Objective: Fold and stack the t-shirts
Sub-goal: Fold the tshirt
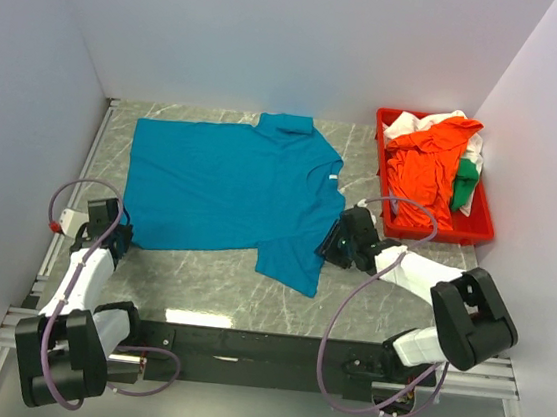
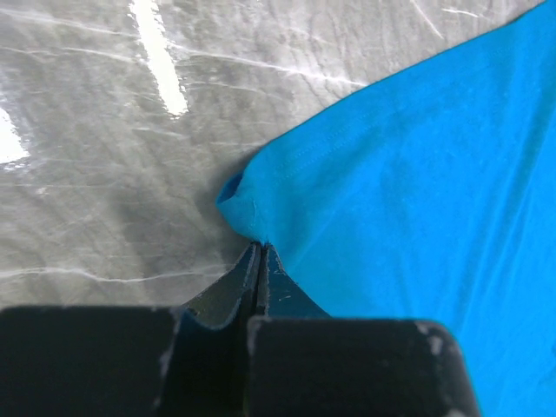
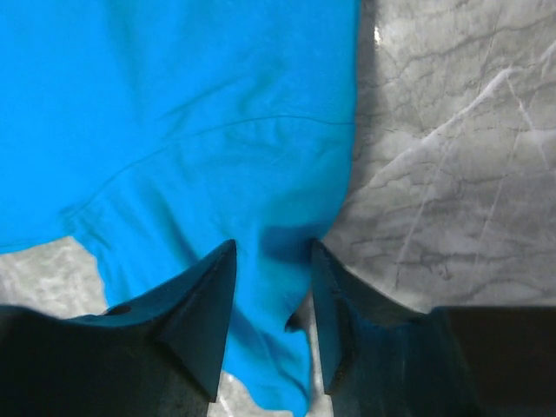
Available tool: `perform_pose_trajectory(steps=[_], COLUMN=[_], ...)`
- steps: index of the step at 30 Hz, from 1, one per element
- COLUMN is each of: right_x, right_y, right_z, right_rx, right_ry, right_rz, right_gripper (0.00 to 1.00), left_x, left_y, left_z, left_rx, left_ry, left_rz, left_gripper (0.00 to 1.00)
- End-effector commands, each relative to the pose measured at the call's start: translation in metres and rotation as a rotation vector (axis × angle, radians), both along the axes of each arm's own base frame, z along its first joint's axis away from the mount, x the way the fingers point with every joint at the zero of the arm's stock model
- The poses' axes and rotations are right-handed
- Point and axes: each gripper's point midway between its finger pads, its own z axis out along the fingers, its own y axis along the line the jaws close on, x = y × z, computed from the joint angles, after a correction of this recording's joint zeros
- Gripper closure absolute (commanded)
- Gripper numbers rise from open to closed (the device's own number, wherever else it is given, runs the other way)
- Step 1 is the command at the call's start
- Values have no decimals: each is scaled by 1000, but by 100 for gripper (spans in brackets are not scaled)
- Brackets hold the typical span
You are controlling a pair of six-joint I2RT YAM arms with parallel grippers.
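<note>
A teal shirt (image 1: 225, 187) lies spread flat on the worktop (image 1: 209, 286), its hem corner pinched in the closed left tool (image 2: 261, 254). The right tool (image 3: 274, 252) gapes astride the sleeve, unclamped; a lift now would likely drag the cloth lopsided and bunch it.

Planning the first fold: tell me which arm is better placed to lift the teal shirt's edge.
Left. The left gripper is shut on a corner of the teal t-shirt; the right gripper straddles its sleeve, jaws open, not gripping yet.
</note>
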Motion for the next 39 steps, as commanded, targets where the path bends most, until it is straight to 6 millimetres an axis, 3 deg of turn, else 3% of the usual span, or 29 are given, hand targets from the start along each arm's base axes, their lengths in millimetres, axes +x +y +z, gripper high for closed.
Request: perform_pose_trajectory(steps=[1, 8, 11, 19, 32, 35, 37, 38, 39], right_x=[12, 18, 17, 1, -50, -50, -44, -36, -30], right_y=[6, 0, -4, -12, -27, -27, -27, -24, -22], right_z=[6, 18, 26, 47, 67, 82, 89, 105, 102], right_rx=[32, 26, 24, 44, 99, 113, 98, 98, 68], right_ry=[-44, -90, -115, -167, -199, -243, -263, -292, -274], right_rz=[-8, -20, -20, -5, 24, 32, 41, 47, 69], right_gripper=[57, 89, 96, 100, 100, 100, 100, 100, 100], left_x=[-8, -10, -12, -20, -39, -37, -26, -20, -9], left_y=[9, 13, 15, 17, 19, 18, 14, 13, 12], left_z=[1, 10, 19, 31, 61, 68, 73, 76, 84], left_rx=[48, 71, 82, 93, 105, 106, 104, 107, 118], left_ry=[13, 13, 3, -13, -78, -114, -144, -155, -194], left_rz=[21, 39, 49, 78, 152, 149, 96, 68, 41], left_gripper=[99, 99, 99, 99, 99, 99, 99, 99, 99])
